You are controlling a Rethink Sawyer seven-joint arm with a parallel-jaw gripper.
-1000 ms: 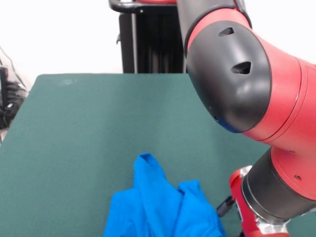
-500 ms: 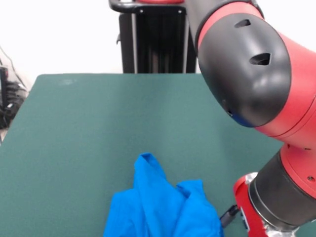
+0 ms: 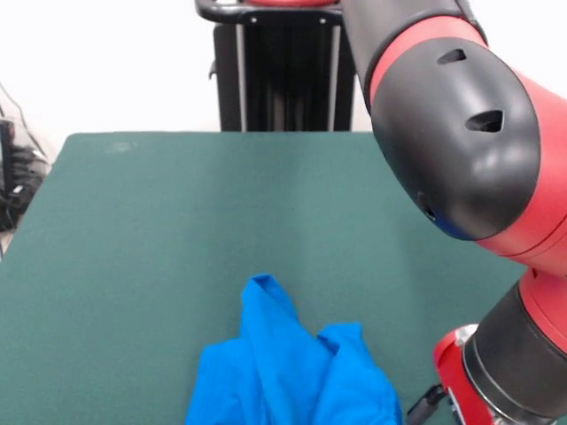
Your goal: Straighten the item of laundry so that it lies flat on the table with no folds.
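The bright blue T-shirt [image 3: 288,363] lies crumpled at the near edge of the dark green table [image 3: 177,230], bunched into raised folds with a peak pointing toward the far side. Its lower part runs out of the picture and no print shows. The red and black arm [image 3: 461,142] comes down on the right, and its wrist [image 3: 500,372] hangs just right of the shirt. The gripper itself is below the picture's edge and does not show.
The black pedestal [image 3: 275,66] stands at the table's far edge. Dark cables [image 3: 13,177] hang off the table's left side. The arm's large elbow covers the right part of the table.
The arm has shifted to the right and slightly down, its wrist moving away from the shirt's right edge. The shirt has not moved.
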